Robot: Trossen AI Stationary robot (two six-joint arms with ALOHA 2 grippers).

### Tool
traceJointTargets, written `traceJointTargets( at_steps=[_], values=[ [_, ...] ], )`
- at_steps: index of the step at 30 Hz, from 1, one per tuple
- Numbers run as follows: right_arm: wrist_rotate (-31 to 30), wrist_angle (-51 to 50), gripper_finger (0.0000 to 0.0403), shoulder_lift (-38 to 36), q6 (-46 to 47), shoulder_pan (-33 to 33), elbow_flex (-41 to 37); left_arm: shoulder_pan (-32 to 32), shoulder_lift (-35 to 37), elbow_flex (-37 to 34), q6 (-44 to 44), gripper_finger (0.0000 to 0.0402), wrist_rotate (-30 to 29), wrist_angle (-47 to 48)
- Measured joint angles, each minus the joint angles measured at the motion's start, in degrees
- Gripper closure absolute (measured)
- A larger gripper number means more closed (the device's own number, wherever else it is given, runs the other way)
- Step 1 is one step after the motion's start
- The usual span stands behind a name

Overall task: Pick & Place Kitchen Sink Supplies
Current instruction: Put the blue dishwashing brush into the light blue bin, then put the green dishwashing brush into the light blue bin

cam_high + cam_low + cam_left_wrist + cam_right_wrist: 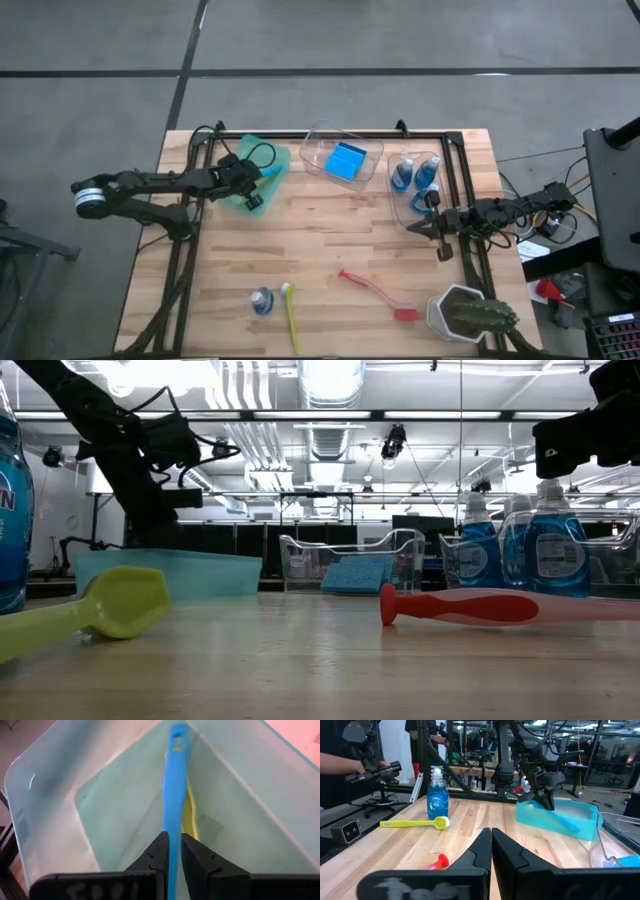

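Observation:
My left gripper (174, 842) is over the green bin (262, 160) at the table's far left, shut on a blue brush (175, 780). A yellow-green brush (190, 815) lies in that bin under the blue one. My right gripper (491, 832) is shut and empty above the table, at the near end of the clear bin (412, 205) that holds blue-liquid bottles (415, 175). A light-blue sponge (347, 160) lies in the middle clear bin. On the near table lie a bottle (262, 300), another yellow-green brush (291, 318) and a red brush (378, 292). My left gripper pinches the blue brush's handle (172, 827) between its two fingers, which lie along it. It comes from above, slanting down into the green bin. The brush slopes down from the fingers, and its holed end (177, 735) reaches the bin's far corner.
A white-potted cactus (470, 315) stands at the near right corner. A black frame (455, 160) runs round the table's far part. People and equipment show in the room beyond the table. Bare wood lies between the bins and the near things.

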State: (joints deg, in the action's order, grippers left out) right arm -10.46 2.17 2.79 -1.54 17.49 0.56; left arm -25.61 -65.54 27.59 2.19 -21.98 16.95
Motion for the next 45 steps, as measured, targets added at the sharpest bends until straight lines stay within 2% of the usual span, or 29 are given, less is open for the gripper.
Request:
traceJointTargets(
  at_steps=[7,13,18,24,29,35,39,45],
  values=[
    [0.00,0.00,0.0394,0.00,0.00,0.00,0.00,0.02,0.00,1.56,-0.70,0.0360,-0.59,0.35],
    [0.00,0.00,0.0394,-0.02,0.00,0.01,0.00,0.02,0.13,7.10,-2.80,0.0360,1.27,7.71],
    [0.00,0.00,0.0394,0.00,0.00,-0.01,0.00,0.20,0.17,11.52,-7.78,0.0360,7.73,11.77],
    [0.00,0.00,0.0394,0.00,-0.01,-0.01,0.00,1.15,0.20,14.69,-10.13,0.0360,21.47,11.20],
    [0.00,0.00,0.0394,0.00,0.00,0.01,-0.02,5.18,0.20,16.41,-9.32,0.0360,30.32,8.72],
    [0.00,0.00,0.0394,-0.01,-0.02,0.00,-0.02,12.92,0.20,16.76,-9.17,0.0360,31.45,4.56],
    [0.00,0.00,0.0394,-0.01,0.00,-0.01,-0.02,19.03,0.20,16.74,-4.83,0.0360,31.13,3.64],
    [0.00,0.00,0.0394,0.00,0.00,-0.01,-0.02,27.72,-0.57,16.65,-2.34,0.0348,25.90,-2.44]
  ],
)
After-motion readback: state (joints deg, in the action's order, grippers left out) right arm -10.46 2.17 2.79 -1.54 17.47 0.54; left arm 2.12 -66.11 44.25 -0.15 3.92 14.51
